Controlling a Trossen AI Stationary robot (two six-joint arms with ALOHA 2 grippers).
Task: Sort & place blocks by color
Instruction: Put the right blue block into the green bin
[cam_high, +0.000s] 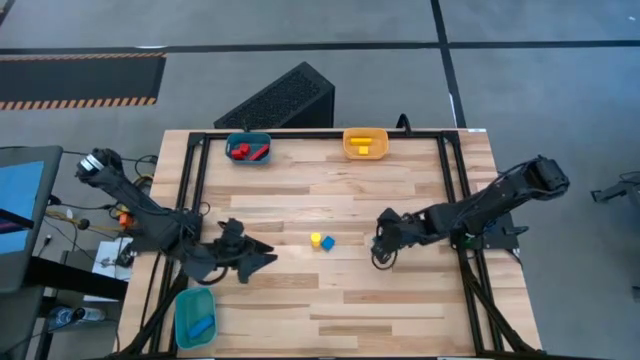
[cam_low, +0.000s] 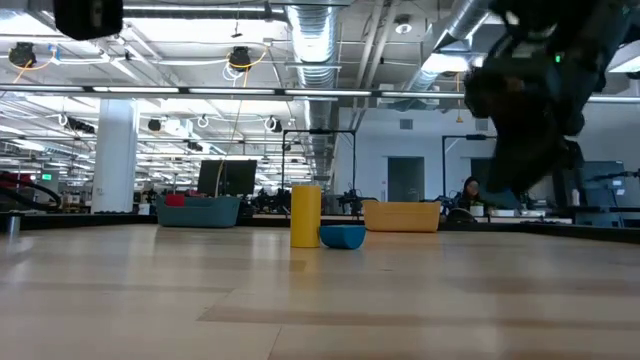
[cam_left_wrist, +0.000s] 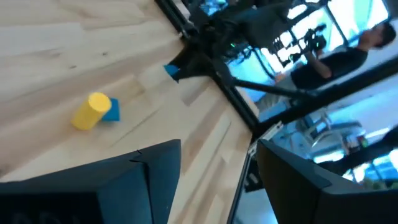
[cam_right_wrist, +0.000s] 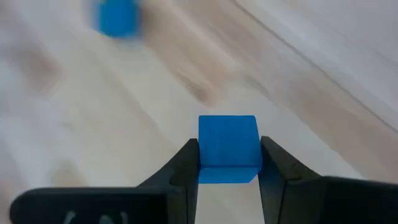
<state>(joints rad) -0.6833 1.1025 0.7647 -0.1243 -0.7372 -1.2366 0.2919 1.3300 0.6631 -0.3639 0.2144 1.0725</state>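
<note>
Right end effector (cam_right_wrist: 228, 163) clenched on small blue cube block (cam_right_wrist: 227, 148), above bare light wooden table (cam_high: 400, 310). Left end effector (cam_high: 262, 260) partly open, near table's left edge.

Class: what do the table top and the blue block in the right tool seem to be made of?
Table top: pale wood planks, going by the visible grain and seams, with a smooth, slightly glossy finish. Blue block in the right tool: flat, even colour, no grain; probably painted wood or plastic.

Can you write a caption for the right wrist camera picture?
The right gripper holds a blue block above the wooden table.
</note>
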